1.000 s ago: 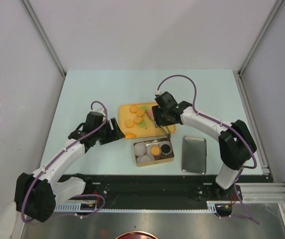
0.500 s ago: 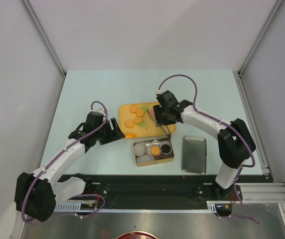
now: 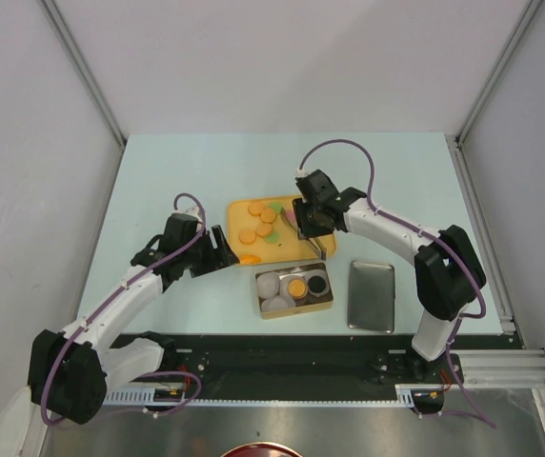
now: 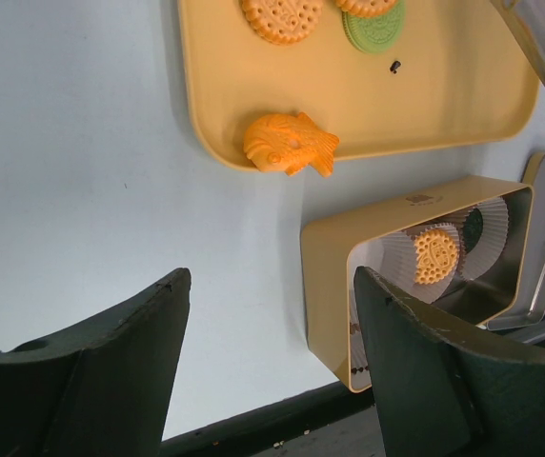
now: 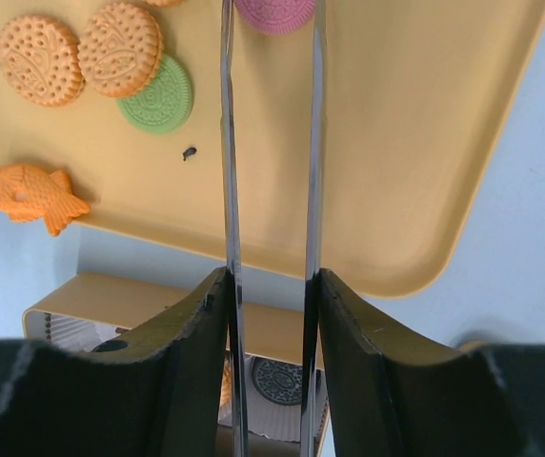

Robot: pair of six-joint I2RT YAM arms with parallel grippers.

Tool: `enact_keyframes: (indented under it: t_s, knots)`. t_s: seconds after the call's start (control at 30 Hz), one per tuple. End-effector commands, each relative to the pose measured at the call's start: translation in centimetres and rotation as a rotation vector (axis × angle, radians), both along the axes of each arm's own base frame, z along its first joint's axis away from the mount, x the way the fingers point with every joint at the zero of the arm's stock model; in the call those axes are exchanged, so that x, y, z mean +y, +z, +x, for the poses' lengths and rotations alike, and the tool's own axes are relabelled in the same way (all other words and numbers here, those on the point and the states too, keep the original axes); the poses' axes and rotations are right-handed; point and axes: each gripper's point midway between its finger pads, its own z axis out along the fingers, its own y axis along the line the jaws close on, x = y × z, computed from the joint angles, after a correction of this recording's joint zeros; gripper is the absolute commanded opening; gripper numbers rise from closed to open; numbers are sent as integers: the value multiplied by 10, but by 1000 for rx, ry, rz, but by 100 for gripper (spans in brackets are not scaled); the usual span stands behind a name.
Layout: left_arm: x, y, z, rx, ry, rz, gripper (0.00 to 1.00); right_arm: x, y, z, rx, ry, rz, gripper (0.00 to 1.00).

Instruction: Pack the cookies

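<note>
Cookies (image 5: 120,48) cluster beside the tongs (image 5: 227,190), fish-shaped one (image 5: 32,195) at tray (image 5: 415,143) rim.

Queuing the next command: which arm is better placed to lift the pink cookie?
Right. The right end effector holds tongs whose blades flank the pink cookie on the yellow tray; the left end effector is open, off the tray.

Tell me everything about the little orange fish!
The orange fish is a fish-shaped biscuit with moulded scales, one eye and a forked tail. It looks whole and lies flat in a near corner of the yellow tray, against the raised rim, apart from the round cookies. The tongs are off to one side, not touching it.
</note>
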Motion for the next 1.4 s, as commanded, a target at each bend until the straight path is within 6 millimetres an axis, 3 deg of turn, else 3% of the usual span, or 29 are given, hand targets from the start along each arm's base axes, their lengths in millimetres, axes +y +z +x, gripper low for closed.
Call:
enact_keyframes:
  t_s: [0.0,0.3,0.53,0.87,1.0,1.13,1.37]
  knots:
    - [-3,11,4,-47,-15,-11,75,0,23,4,-44,-3,3,38]
    - [-3,12,5,-51,-15,-11,75,-3,62,-1,-119,-13,38,34]
    - [-3,13,5,-53,-12,-9,75,-4,86,-26,-149,7,50,34]
    - [4,28,14,-83,4,33,75,-11,111,-113,-171,69,98,34]
    - [6,33,19,-90,14,43,75,-10,111,-152,-154,108,103,34]
    - [9,34,21,-96,32,53,75,-7,108,-178,-141,139,101,34]
    - [13,33,17,-94,44,54,75,1,91,-199,-113,173,93,34]
